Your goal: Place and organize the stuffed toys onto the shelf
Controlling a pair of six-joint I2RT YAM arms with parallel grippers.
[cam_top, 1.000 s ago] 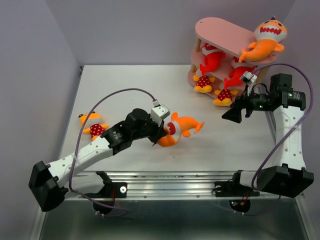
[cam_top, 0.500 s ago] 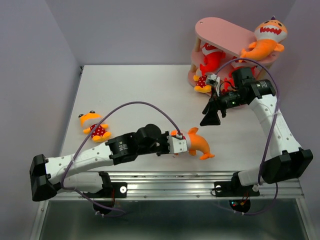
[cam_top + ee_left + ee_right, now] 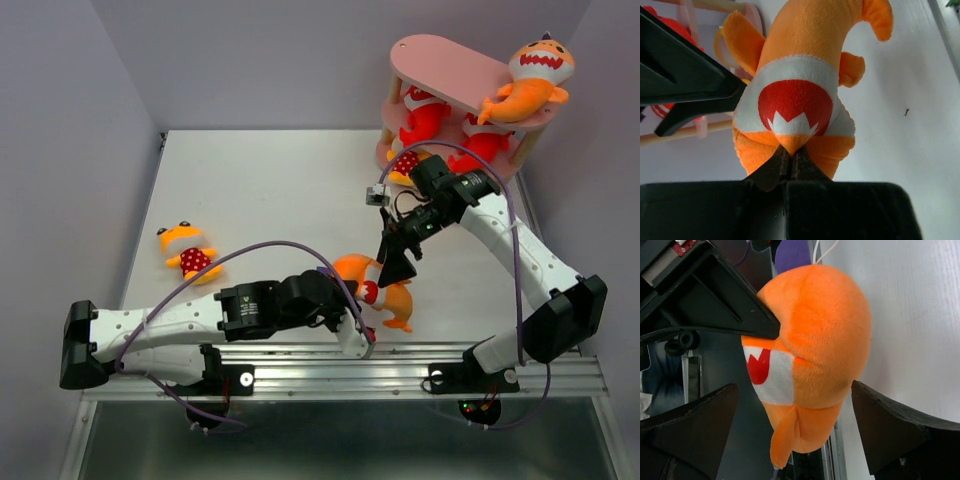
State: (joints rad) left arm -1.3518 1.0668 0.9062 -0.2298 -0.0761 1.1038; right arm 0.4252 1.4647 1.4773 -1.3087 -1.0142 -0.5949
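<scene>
The left hand (image 3: 791,159) was shut on the lip of the orange shark (image 3: 799,95), well away from the shelf (image 3: 445,65). The right hand (image 3: 795,420) stood wide open around it. That tiny pinch could slip and drop the toy.

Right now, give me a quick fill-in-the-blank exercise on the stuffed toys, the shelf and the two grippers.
1. The left gripper is shut on an orange shark, and the right gripper flanking that shark is ____.
2. A second orange shark lies on the ____ board of the pink shelf.
3. The small dotted figure lies on the table on the robot's ____ side.

Missing words: open; top; left.
</scene>
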